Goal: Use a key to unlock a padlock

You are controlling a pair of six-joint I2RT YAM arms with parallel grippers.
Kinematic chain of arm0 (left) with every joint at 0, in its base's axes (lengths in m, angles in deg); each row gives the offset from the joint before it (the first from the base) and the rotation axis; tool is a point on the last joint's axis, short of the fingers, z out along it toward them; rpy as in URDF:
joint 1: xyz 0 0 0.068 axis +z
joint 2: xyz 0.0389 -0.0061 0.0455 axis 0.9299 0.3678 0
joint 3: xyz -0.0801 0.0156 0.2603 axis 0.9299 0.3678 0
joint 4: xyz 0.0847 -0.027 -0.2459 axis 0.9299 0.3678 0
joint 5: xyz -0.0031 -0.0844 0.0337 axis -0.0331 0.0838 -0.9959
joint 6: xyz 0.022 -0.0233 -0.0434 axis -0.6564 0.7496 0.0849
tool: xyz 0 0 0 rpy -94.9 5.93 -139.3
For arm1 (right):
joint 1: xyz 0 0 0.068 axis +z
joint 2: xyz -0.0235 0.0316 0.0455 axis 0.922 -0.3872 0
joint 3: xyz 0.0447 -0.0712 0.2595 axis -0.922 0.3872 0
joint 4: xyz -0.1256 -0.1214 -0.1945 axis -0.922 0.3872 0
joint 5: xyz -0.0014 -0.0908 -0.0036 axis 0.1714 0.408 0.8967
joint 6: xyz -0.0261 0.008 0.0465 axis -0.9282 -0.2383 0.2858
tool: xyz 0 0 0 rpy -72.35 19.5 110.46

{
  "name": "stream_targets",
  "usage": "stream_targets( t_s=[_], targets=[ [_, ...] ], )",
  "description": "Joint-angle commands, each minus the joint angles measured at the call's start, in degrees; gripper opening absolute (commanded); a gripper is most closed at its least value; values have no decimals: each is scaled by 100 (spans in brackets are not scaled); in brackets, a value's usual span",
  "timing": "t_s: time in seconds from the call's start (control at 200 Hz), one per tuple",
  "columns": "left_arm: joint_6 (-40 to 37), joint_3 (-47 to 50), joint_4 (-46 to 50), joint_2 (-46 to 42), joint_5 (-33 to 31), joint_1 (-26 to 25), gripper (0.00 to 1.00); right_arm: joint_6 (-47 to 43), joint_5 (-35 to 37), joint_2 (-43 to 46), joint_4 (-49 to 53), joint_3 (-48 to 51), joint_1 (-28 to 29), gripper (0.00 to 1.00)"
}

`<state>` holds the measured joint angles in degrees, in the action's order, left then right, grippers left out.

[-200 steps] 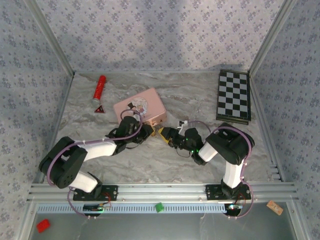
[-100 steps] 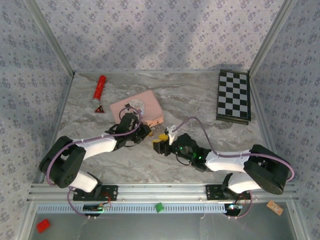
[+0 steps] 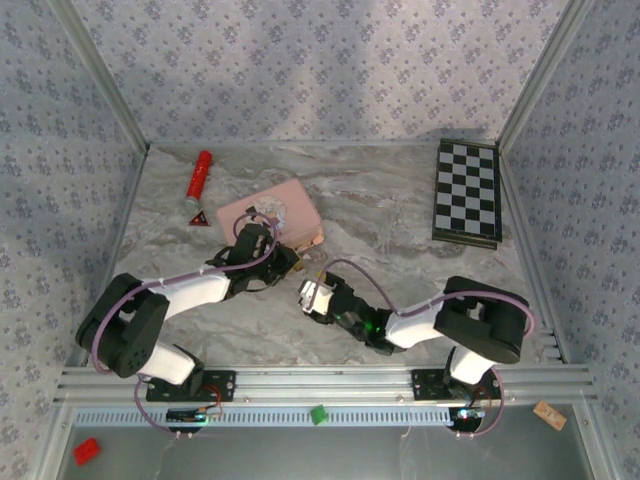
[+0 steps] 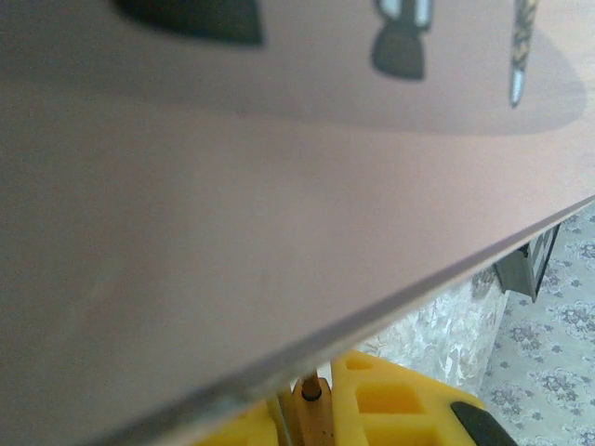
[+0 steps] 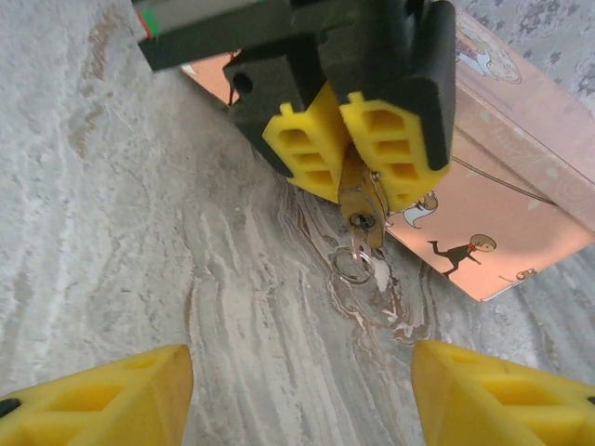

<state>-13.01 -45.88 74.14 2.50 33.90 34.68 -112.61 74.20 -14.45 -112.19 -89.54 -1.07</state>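
Note:
The small brass padlock [image 5: 361, 200] is pinched between the yellow fingers of my left gripper [image 5: 356, 181], which is shut on it just in front of the pink tin [image 5: 521, 177]. A silvery key [image 5: 364, 237] sticks out of its keyhole, and the key ring [image 5: 353, 267] dangles onto the marble. My right gripper [image 5: 297, 372] faces it from a short way off, open wide, nothing between its fingers [image 5: 102, 395]. From above, the left gripper [image 3: 290, 262] is by the tin's [image 3: 285, 205] near corner and the right gripper [image 3: 312, 296] is just below it. In the left wrist view the padlock [image 4: 313, 413] sits under the tin [image 4: 232, 232].
A red cylinder [image 3: 201, 174] and a small red triangle [image 3: 198, 218] lie at the back left. A checkerboard [image 3: 467, 192] lies at the back right. Off the table, a green block [image 3: 318, 413] and a red block [image 3: 86, 450] sit by the front rail.
My right gripper has drawn back from the padlock toward the near edge and swung left, its arm folding. The pink tin has shifted slightly left. The left gripper stays on the padlock.

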Motion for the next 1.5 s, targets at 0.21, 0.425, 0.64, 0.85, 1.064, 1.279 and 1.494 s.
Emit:
stream_targets(
  t_s=[0.21, 0.425, 0.64, 0.85, 1.064, 1.279, 1.494],
  targets=[
    [483, 189, -38, -250, 471, 82, 0, -471, 401, -322, -734, -390, -117, 51],
    [554, 290, -151, -310, 455, 90, 0, -501, 293, -514, -713, -463, -136, 46],
    [519, 300, -91, -376, 457, 90, 0, -578, 210, -615, -640, -560, -124, 41],
    [510, 325, -82, -389, 462, 86, 0, -592, 132, -659, -500, -677, -113, 35],
    [519, 344, -91, -413, 463, 87, 0, -591, 69, -690, -437, -710, -128, 29],
    [501, 325, -29, -470, 452, 87, 0, -542, -56, -701, -395, -639, -165, 25],
    [501, 299, -23, -473, 454, 84, 0, -655, 71, -853, -369, -690, -138, 24]
  ],
)
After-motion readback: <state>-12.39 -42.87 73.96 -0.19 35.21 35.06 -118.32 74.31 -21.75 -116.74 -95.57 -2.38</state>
